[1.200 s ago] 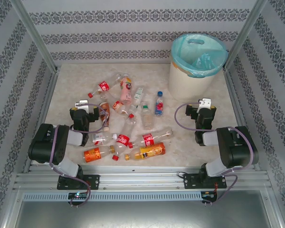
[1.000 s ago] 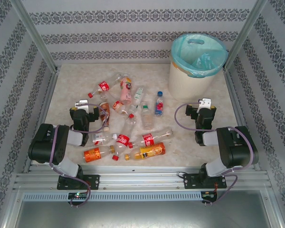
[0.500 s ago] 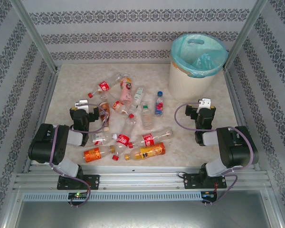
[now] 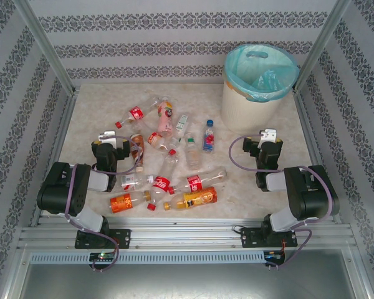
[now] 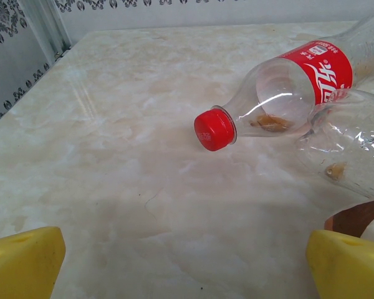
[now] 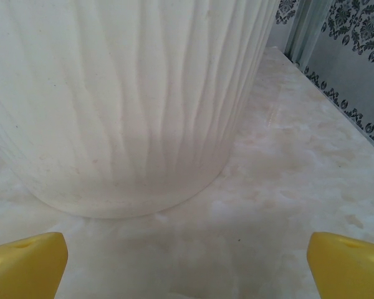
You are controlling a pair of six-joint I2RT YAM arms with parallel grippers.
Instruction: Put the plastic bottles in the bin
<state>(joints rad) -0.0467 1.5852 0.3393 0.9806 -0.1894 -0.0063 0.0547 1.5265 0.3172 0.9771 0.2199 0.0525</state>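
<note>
Fingers spread wide and empty on both arms: the left gripper faces a red-capped bottle at its one o'clock, the right gripper the bin (one o'clock on the worktop). Best move: straddle that bottle's body squarely before closing.

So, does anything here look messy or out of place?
Yes: the plastic bottles lie scattered on their sides across the table, some overlapping. One red-capped bottle has brownish dregs inside. The bin stands upright.
</note>
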